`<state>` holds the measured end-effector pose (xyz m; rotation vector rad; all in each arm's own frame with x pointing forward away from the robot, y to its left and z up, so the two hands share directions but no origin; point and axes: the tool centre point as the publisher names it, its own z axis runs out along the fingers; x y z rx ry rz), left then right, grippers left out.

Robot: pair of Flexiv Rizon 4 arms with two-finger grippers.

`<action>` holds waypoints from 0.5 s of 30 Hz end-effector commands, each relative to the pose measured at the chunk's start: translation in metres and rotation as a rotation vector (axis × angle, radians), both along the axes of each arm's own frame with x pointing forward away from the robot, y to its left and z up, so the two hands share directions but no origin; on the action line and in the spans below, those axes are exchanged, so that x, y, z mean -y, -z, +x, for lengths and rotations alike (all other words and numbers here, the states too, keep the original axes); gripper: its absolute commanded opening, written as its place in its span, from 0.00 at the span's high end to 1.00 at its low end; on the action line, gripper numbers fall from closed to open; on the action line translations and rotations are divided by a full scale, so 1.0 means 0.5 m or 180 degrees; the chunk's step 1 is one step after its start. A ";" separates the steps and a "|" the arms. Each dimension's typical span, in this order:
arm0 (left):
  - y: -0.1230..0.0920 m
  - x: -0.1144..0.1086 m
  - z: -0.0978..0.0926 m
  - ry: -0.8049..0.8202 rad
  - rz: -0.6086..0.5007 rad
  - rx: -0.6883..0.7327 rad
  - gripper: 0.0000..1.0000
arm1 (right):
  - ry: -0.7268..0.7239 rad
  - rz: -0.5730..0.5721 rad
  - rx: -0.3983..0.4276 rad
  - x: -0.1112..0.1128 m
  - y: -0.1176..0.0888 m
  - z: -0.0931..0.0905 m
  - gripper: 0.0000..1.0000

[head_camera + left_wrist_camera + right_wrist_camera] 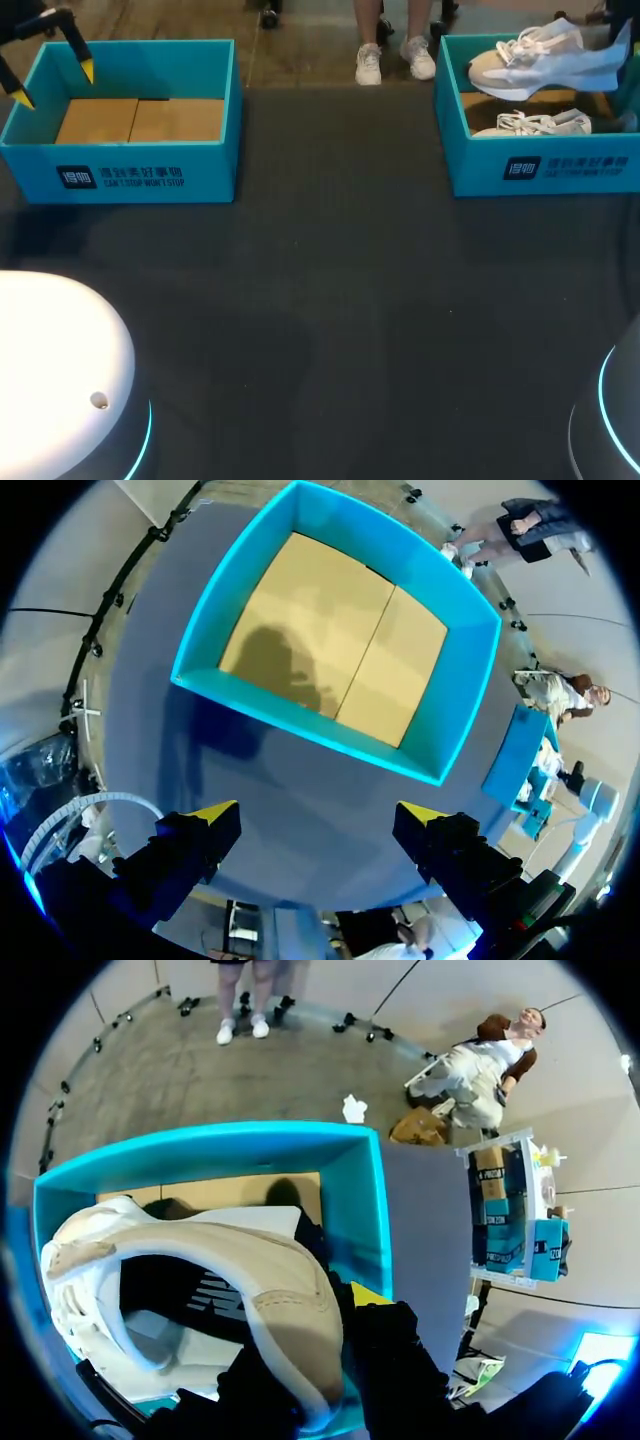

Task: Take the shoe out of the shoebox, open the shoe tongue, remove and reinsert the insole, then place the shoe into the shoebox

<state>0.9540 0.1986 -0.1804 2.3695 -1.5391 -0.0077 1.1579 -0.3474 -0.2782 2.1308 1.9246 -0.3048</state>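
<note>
One shoe point(545, 62) hangs above the right box point(540, 172) at the far right corner of the table point(330, 300), its heel clamped in my right pincer point(325, 1355). A second shoe point(535, 125) lies inside that box. My left pincer point(56, 86) hovers wide open and empty over the left box point(150, 175) at the far left corner.

Table point(330, 300) with two boxes along its far edge, well apart: left box point(120, 165) at far left, right box point(545, 170) at far right. Left gripper point(55, 85) hangs over the left box's left wall, fingers apart. Shoe point(540, 60) is held above the right box, toe toward the table's middle. Its heel rim is clamped between the fingers of the right gripper point(325, 1350). Second shoe point(535, 125) lies in the right box, under the first.
</note>
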 end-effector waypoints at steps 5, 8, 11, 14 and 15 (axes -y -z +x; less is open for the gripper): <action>0.000 0.000 -0.001 0.0001 0.0001 0.0000 0.00 | 0.0056 -0.0033 0.0028 0.015 0.017 0.020 1.00; 0.000 0.000 -0.001 0.0001 0.0001 0.0000 0.00 | 0.0105 0.0002 0.0098 0.015 0.026 0.021 1.00; 0.000 0.000 -0.001 0.0001 0.0001 0.0000 0.00 | 0.0110 -0.0002 0.0103 0.009 0.032 0.025 1.00; 0.000 0.000 -0.001 0.0001 0.0001 0.0000 0.00 | 0.0118 -0.0026 0.0109 0.003 0.034 0.025 1.00; 0.000 0.000 -0.001 0.0001 0.0001 0.0000 0.00 | 0.0131 -0.0031 0.0115 0.002 0.036 0.022 1.00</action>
